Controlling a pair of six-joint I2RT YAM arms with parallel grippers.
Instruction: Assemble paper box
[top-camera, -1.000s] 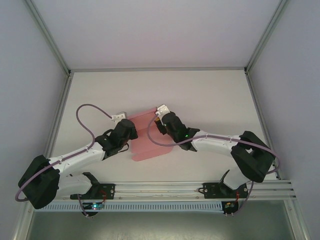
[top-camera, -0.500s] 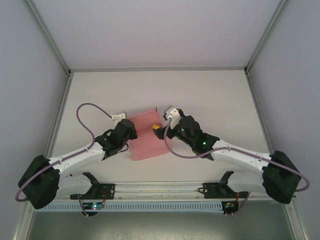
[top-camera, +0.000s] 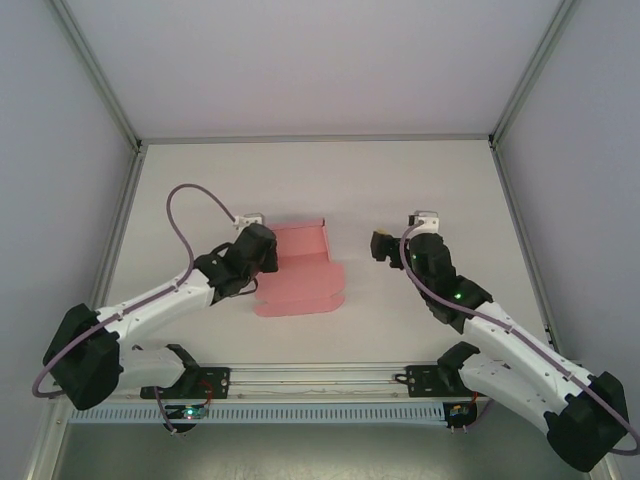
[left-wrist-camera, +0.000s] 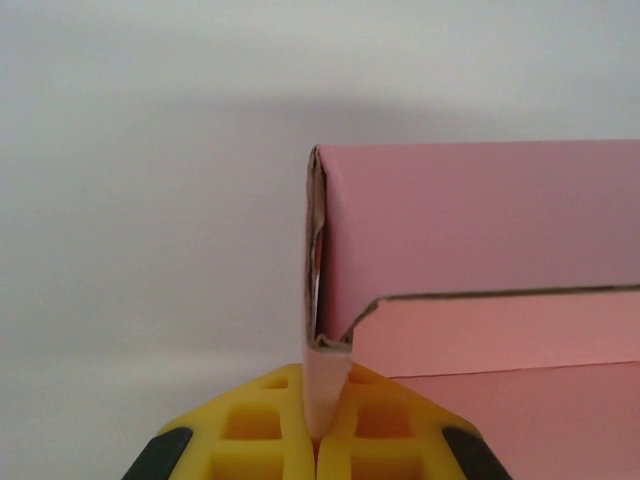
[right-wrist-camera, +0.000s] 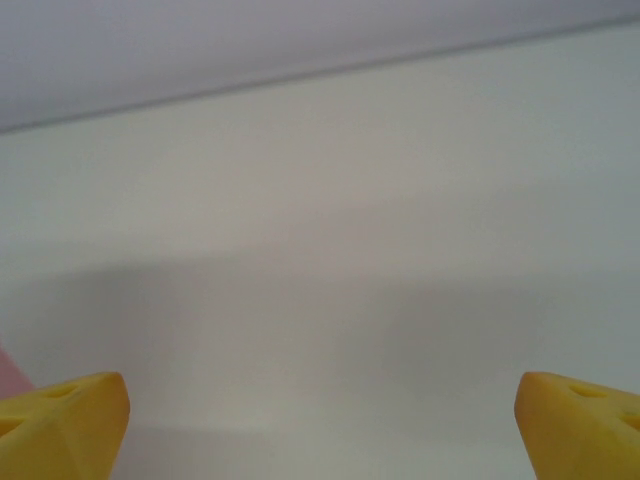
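White worktop (top-camera: 200, 170) all round. My left pincer (left-wrist-camera: 318, 440) is clenched on the paper box (top-camera: 305, 275) wall, box stretching rightward from it. My right pincer (right-wrist-camera: 320, 410) gapes empty, well apart.

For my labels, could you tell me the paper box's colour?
The paper box is pink, clearest in left wrist view.

The white desk (top-camera: 430, 180) carries one thing, the pink paper box (top-camera: 303, 272). It lies near the middle, a little toward 8 o'clock, and is partly folded.
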